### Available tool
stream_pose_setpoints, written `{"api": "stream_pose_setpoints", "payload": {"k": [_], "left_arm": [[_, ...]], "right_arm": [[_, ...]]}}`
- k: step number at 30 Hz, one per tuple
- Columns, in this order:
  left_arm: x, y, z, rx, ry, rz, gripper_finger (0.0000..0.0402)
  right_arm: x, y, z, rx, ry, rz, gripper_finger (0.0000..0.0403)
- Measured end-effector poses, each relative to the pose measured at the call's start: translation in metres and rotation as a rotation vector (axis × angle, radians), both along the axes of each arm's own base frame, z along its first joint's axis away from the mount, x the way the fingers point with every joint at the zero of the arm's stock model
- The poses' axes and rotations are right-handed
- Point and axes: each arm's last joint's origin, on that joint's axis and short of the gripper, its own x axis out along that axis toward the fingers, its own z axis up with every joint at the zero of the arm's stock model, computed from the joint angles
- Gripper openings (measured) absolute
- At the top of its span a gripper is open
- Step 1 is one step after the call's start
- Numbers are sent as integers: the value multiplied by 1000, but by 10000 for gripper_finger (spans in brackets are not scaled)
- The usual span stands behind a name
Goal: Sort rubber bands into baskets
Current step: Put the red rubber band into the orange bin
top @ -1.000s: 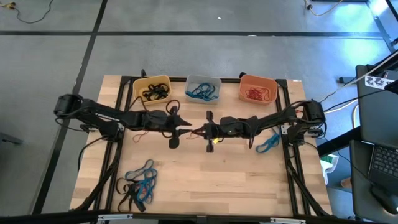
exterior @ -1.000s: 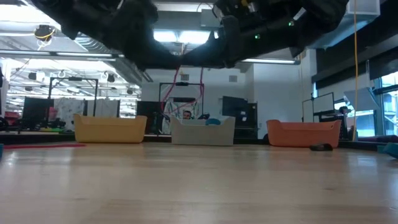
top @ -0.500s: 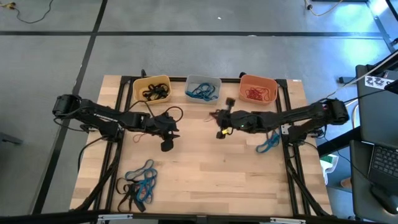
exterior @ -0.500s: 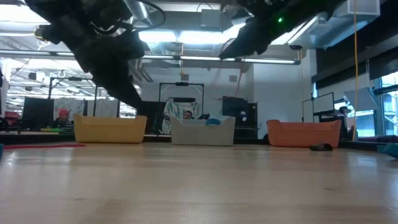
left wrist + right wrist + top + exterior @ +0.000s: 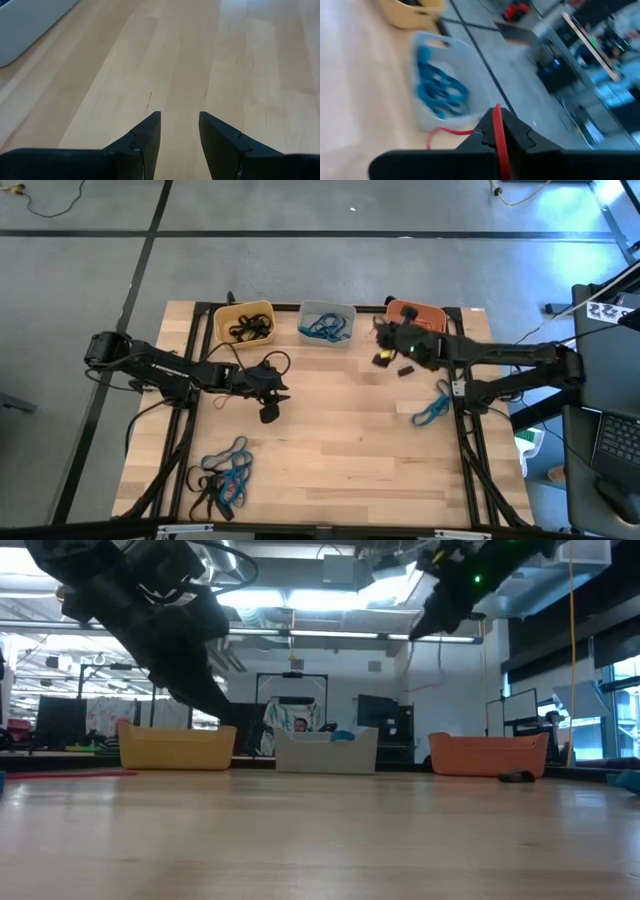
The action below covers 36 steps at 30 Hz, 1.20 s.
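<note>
Your right gripper has swung from the table centre up to the orange basket, while the left gripper has drawn back to the left and come down.

Its jaws are together on a red rubber band, which runs between the fingertips with a loop trailing out ahead of them. Bring the jaws fully above the orange basket, now just beside them, before you part them. The left jaws stand apart, empty, above bare wood; the mixed rubber bands lie toward the table's near left corner.
</note>
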Motion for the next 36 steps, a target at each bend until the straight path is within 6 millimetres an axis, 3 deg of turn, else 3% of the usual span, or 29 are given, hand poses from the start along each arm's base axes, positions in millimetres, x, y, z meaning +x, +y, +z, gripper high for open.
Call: {"api": "stream_pose_setpoints", "payload": {"k": [9,15,28,36], "left_arm": [[0,0,0,0,-4,0,130],[0,0,0,2,-3,2,130],[0,1,0,-3,-6,18,130],[0,1,0,-3,-6,18,130]], "right_arm": [[-27,-67,-6,45,35,-252,5],[-39,-97,-17,138,12,-339,5],[-45,-134,-52,259,82,-501,5],[-44,-140,-73,350,121,-560,5]]}}
